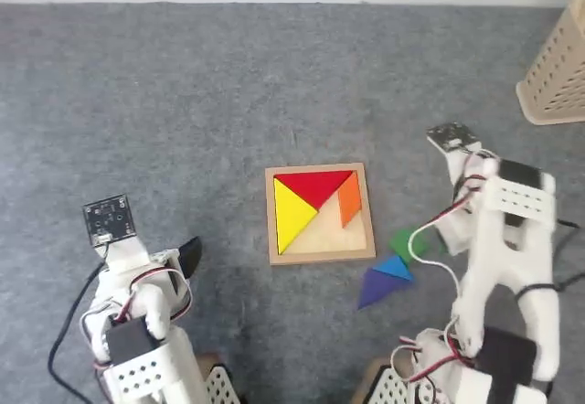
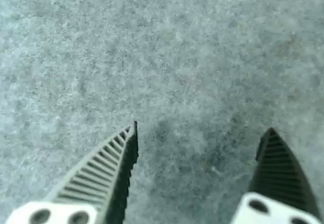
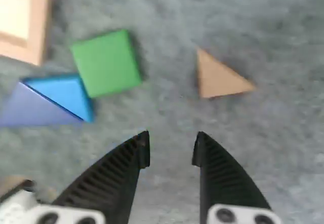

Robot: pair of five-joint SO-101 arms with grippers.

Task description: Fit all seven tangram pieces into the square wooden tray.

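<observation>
The square wooden tray [image 1: 366,250] lies mid-table and holds a red triangle [image 1: 315,186], a yellow triangle [image 1: 291,214] and an orange parallelogram [image 1: 349,201]. Right of it on the carpet lie a green square [image 1: 405,241], a blue triangle [image 1: 393,267] and a purple triangle [image 1: 377,288]. In the right wrist view my right gripper [image 3: 172,140] hangs open and empty just short of the green square [image 3: 106,63] and a tan triangle [image 3: 218,77], with the blue triangle [image 3: 63,92], the purple triangle [image 3: 30,113] and a tray corner [image 3: 23,51] off to one side. My left gripper [image 2: 202,133] stands open over bare carpet, left of the tray.
A pale slotted basket [image 1: 558,66] stands at the far right edge. Grey carpet [image 1: 183,102] covers the table, with wide free room behind and left of the tray. The right arm [image 1: 503,230] rises just right of the loose pieces.
</observation>
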